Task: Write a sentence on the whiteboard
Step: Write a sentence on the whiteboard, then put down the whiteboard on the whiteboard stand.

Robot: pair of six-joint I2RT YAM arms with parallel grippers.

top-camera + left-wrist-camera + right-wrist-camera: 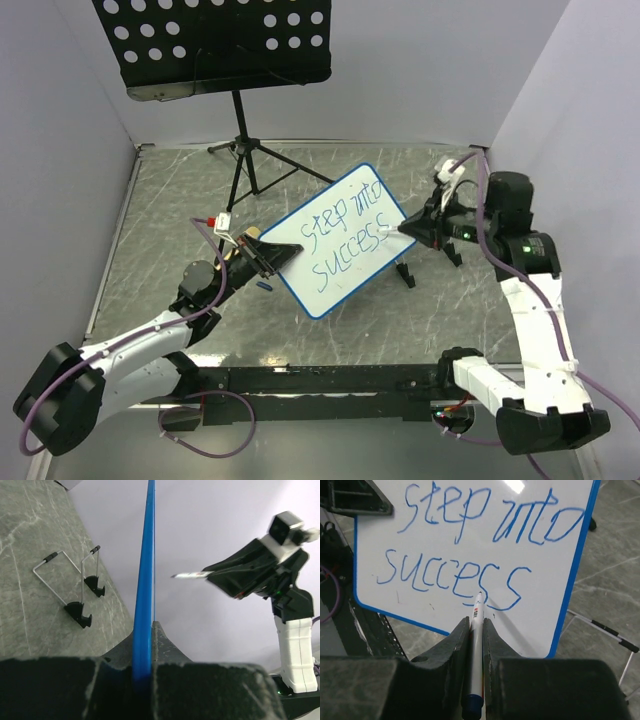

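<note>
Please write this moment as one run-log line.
left gripper: shut on whiteboard edge | right gripper: shut on marker, tip near final "s" | sentence: "step into success"

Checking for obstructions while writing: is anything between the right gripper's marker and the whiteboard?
Nothing visible. The marker in the right gripper points straight at the whiteboard, its tip by the end of the sentence. The left gripper clamps the board's edge, off to one side.
</note>
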